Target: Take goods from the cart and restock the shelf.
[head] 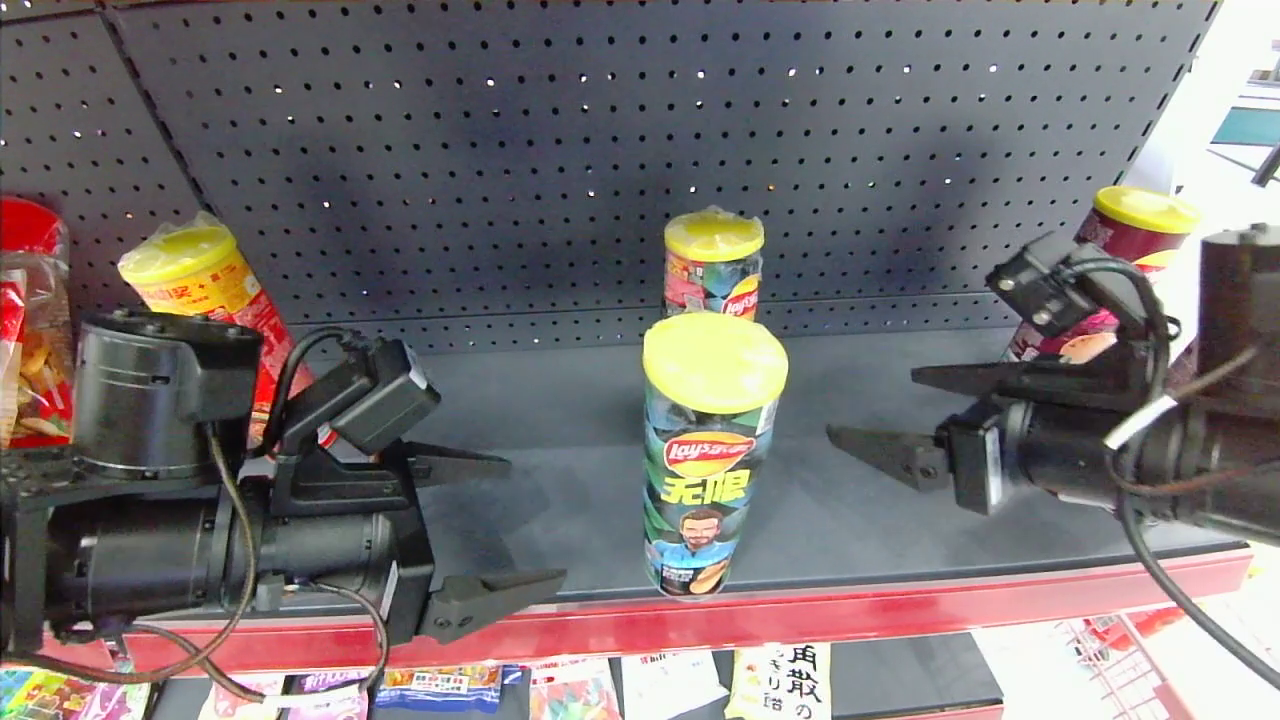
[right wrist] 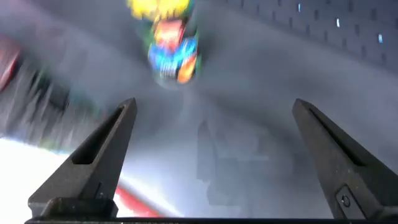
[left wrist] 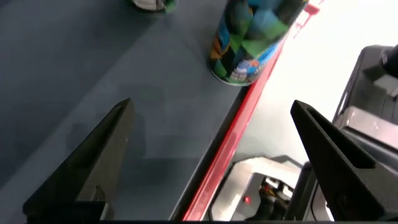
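yellow-lidded chip can (head: 710,460) stands upright on the shelf (head: 560,400) between left gripper (head: 537,522) and right gripper (head: 870,405), both spread wide.

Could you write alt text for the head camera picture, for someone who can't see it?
An upright chip can stands at the front edge of a dark shelf, between the open left gripper and the open right gripper. A second can stands behind it.

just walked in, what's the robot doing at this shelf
It is restocking. A yellow-lidded chip can stands upright at the front edge of the shelf, with a second can behind it. The left gripper and right gripper hang open and empty on either side of the chip can, neither touching it.
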Robot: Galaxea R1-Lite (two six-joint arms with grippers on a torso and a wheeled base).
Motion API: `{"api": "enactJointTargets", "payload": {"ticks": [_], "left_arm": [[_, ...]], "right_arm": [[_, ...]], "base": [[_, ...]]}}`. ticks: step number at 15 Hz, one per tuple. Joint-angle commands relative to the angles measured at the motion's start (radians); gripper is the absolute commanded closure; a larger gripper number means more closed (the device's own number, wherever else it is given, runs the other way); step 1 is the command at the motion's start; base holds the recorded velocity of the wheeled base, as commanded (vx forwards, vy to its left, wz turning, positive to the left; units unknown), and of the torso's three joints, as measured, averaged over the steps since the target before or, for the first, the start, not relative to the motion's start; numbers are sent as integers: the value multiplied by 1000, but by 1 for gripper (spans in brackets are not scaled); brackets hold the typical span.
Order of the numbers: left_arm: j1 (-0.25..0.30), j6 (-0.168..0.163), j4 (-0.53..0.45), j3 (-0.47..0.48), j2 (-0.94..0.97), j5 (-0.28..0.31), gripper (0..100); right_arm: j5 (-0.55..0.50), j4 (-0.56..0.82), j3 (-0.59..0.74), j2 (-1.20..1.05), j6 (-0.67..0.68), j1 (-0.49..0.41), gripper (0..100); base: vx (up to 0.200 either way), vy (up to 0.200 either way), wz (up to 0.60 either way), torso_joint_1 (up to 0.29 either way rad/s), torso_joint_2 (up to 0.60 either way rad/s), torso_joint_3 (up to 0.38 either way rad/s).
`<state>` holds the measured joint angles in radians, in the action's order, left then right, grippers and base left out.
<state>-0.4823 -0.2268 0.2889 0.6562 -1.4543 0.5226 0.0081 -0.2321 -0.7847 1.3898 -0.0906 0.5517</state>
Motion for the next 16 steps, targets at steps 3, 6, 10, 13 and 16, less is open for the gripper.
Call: {"api": "enactJointTargets", "payload": {"ticks": [3, 6, 10, 13, 16], "left_arm": [[-42, -2, 6, 19, -110, -21, 0], [-48, -17, 7, 56, -186, -30, 0], [-48, -19, 6, 154, -264, -64, 0], [-56, -19, 6, 186, -296, -70, 0], [-68, -20, 7, 194, -307, -75, 0]], "right_arm": [[24, -1, 197, -261, 0, 24, 0], [23, -1, 228, -316, 2, 19, 0], [21, -1, 214, -316, 2, 17, 0], [21, -3, 213, -316, 3, 14, 0], [21, -3, 211, -316, 14, 13, 0]], "base": [[0, 0, 0, 0, 0, 0], [0, 0, 0, 0, 0, 0], [0, 0, 0, 0, 0, 0], [0, 0, 0, 0, 0, 0], [0, 0, 0, 0, 0, 0]]}}
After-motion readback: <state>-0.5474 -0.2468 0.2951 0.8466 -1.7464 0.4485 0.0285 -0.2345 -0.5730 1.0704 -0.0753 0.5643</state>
